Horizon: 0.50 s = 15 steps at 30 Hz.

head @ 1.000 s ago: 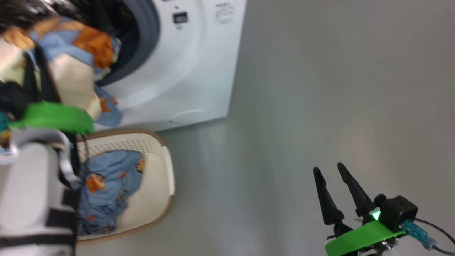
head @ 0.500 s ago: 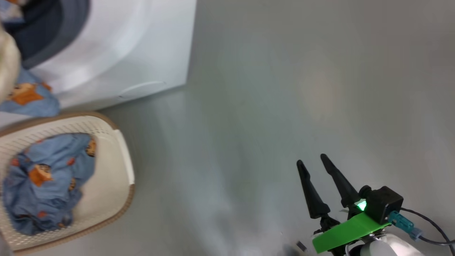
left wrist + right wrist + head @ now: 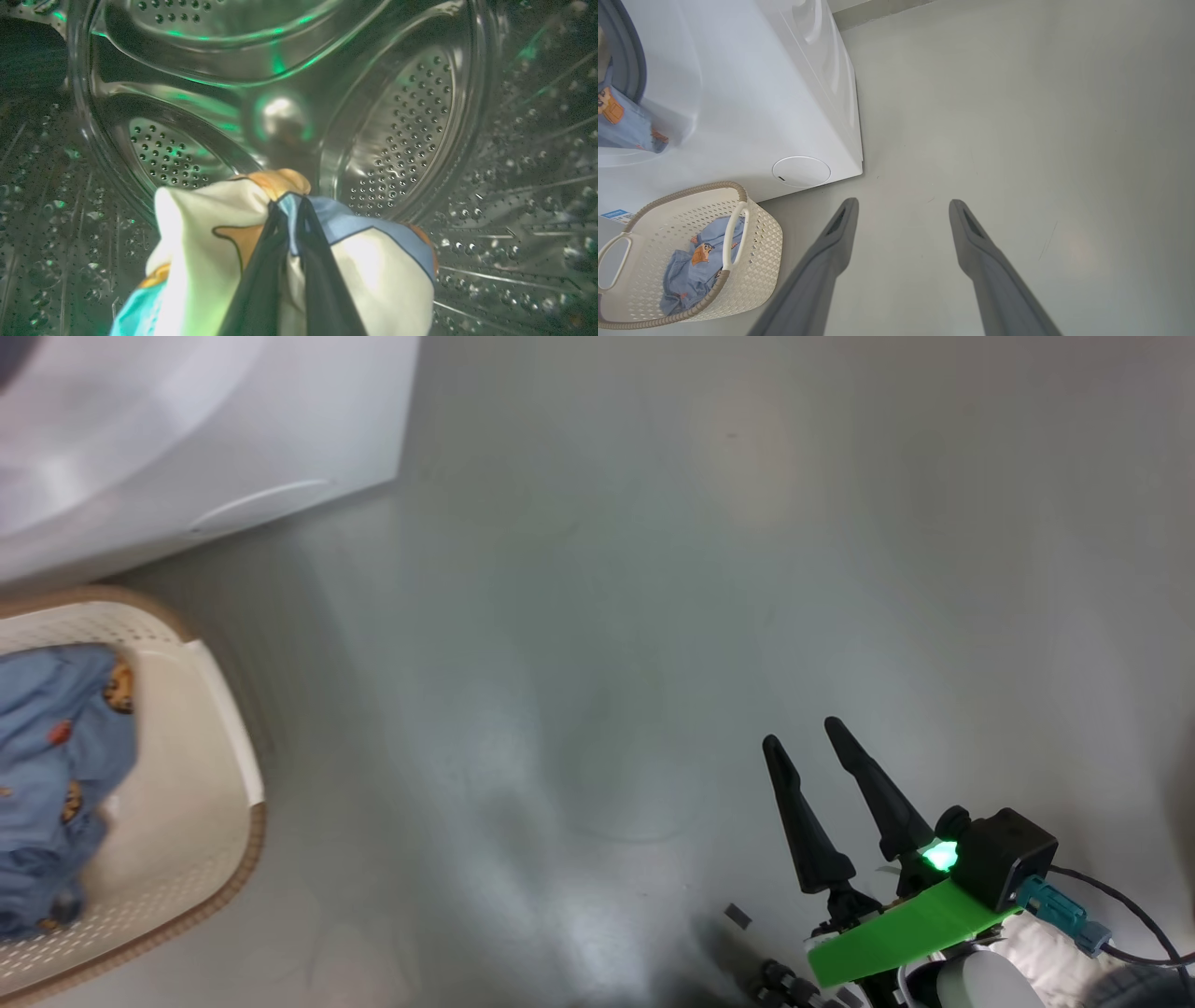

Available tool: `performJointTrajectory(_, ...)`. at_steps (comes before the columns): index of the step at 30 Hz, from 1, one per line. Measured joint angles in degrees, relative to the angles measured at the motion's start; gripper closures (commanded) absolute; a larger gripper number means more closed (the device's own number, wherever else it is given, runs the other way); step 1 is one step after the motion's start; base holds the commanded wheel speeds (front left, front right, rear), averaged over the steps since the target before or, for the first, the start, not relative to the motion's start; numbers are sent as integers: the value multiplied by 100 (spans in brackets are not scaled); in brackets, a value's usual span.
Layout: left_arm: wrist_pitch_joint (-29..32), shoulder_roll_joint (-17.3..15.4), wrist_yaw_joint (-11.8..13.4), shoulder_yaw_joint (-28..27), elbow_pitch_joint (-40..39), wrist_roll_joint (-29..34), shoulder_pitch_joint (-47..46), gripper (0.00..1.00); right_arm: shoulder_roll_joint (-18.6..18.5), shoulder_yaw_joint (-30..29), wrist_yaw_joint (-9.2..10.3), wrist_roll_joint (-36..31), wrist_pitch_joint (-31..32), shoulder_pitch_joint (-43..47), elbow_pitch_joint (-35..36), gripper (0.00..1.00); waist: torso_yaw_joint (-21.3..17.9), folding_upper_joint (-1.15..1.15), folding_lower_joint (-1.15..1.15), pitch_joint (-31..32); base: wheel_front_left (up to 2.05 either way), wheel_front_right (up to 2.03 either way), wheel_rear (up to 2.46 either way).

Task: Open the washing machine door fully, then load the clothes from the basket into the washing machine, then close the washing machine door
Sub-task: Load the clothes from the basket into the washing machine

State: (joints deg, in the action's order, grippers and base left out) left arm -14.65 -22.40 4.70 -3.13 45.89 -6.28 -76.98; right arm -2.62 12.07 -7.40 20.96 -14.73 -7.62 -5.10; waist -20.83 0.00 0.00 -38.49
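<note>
Perforated steel drum (image 3: 402,140): left gripper (image 3: 290,207) inside, clamping cream cartoon-print garment (image 3: 201,242).
Right gripper (image 3: 801,733): jaws apart, empty.
To do: light-blue garment (image 3: 691,268) in cream perforated basket (image 3: 761,233); door closing.

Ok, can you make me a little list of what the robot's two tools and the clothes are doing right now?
left tool: shut on the cream garment, inside the steel drum
right tool: open, empty, above the floor
blue garment: lying in the basket
washing machine: on the floor, beside the basket
</note>
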Motion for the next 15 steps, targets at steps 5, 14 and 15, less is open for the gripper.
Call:
performJointTrajectory(5,-1,-87,-2,-25,-203,33,-347,100,15,-2,0,0,0,24,21,0,-158,0,0,-124,0,0,0)
performJointTrajectory(14,-5,-74,-38,167,122,302,-544,99,21,40,0,76,0,25,45,0,-125,0,0,-174,0,0,0)
performJointTrajectory(15,-5,-74,-1,177,243,305,-544,91,22,49,0,81,0,25,44,0,-113,0,0,-167,0,0,0)
